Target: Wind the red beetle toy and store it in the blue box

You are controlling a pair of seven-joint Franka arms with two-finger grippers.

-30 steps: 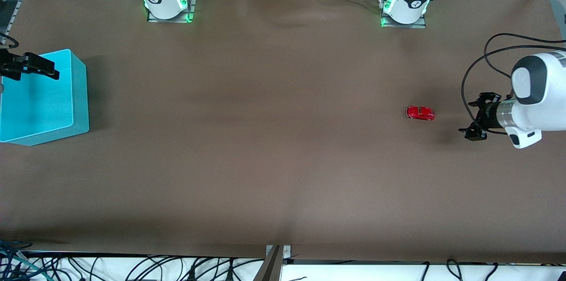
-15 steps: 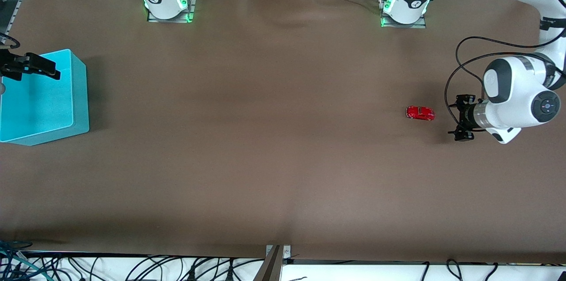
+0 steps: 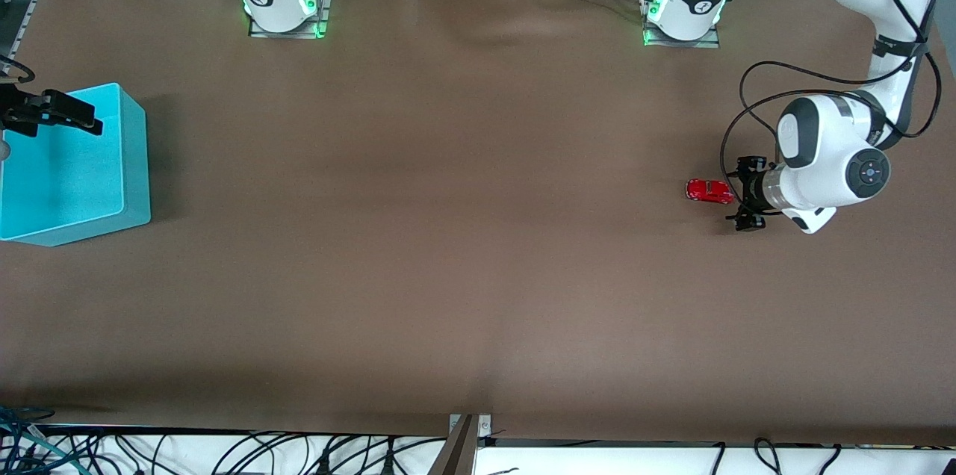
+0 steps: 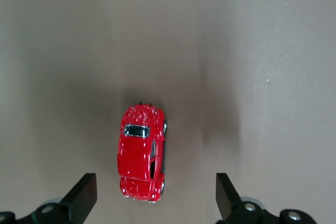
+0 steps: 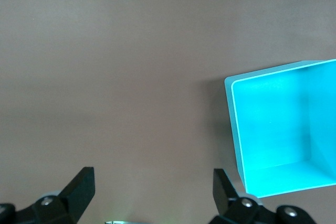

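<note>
A: So, sitting alone on the bare bench (image 3: 463, 236), toward the left arm's end and well away from every edge: the red beetle toy (image 3: 709, 191). Resting on its wheels, with nothing touching it yet.

B: And hanging low just beside it, on the side toward that end of the bench: the left hand (image 3: 747, 193). Standing spread as wide as possible, holding nothing. Lining up with the car's length in the left wrist view, one finger (image 4: 81, 196) either side of the tail end of the toy (image 4: 140, 153), probably so as to be closing across the narrow body rather than along it.

A: Leaving room on both flanks, too. Looking deliberate, that wide spread: sliding round the little car without nudging it off line.

B: Not gripping yet, though. Judging this as the approach, with winding and storing both waiting to be done.

A: Meanwhile, waiting over the blue box (image 3: 123, 154) at the bench edge by the right arm's end: the right hand (image 3: 56, 110). Also gaping fully, also empty.

B: Possibly parking there to be taking the toy for winding or guiding the drop. Showing nothing inside, the box (image 5: 273, 129), in the right wrist view.

A: Worth watching: skidding on those wheels if a finger is touching first on one side only.
</note>
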